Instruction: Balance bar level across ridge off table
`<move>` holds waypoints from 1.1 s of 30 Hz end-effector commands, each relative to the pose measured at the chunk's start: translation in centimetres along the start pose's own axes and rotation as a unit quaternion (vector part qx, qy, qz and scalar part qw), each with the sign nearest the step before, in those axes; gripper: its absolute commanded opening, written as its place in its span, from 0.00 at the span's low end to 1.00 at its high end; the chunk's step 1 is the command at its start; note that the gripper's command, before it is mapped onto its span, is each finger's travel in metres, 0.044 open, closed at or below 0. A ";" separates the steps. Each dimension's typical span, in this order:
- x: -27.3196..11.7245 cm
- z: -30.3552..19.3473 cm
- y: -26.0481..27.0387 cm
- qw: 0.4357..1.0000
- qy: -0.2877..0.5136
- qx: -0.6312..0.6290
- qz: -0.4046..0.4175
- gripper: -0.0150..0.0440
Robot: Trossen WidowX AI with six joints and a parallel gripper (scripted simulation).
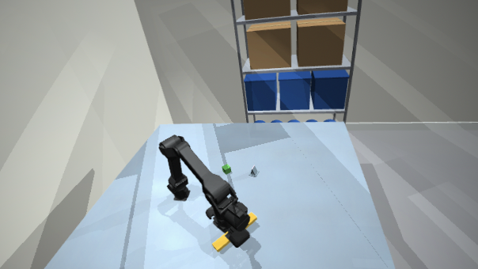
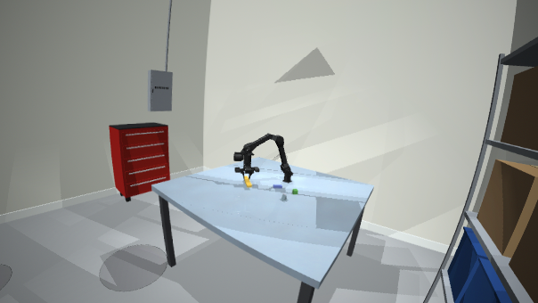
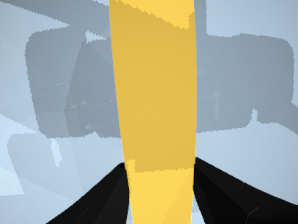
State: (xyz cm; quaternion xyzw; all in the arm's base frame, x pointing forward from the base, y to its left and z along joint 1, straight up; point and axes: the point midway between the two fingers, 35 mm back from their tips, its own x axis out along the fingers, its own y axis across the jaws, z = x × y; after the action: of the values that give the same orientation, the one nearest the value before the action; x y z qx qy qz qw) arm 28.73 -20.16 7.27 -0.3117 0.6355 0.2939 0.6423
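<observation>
Now I am clamping my gripper (image 1: 237, 226) on the yellow bar (image 1: 234, 231), lying flat on the table (image 1: 316, 206) directly beneath me, and judging it stiff, light and smooth-faced, I am taking it near its middle for balance.
</observation>
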 end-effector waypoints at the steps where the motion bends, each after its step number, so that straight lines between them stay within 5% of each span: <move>1: -1.2 0.0 -0.1 1.000 -0.001 0.001 -0.002 0.25; 33: -7.1 3.0 0.6 0.999 -0.004 0.051 -0.002 0.25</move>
State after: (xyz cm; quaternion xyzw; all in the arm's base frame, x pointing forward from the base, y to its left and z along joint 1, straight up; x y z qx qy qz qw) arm 29.39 -18.44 14.24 -0.2917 0.6427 0.2727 0.6538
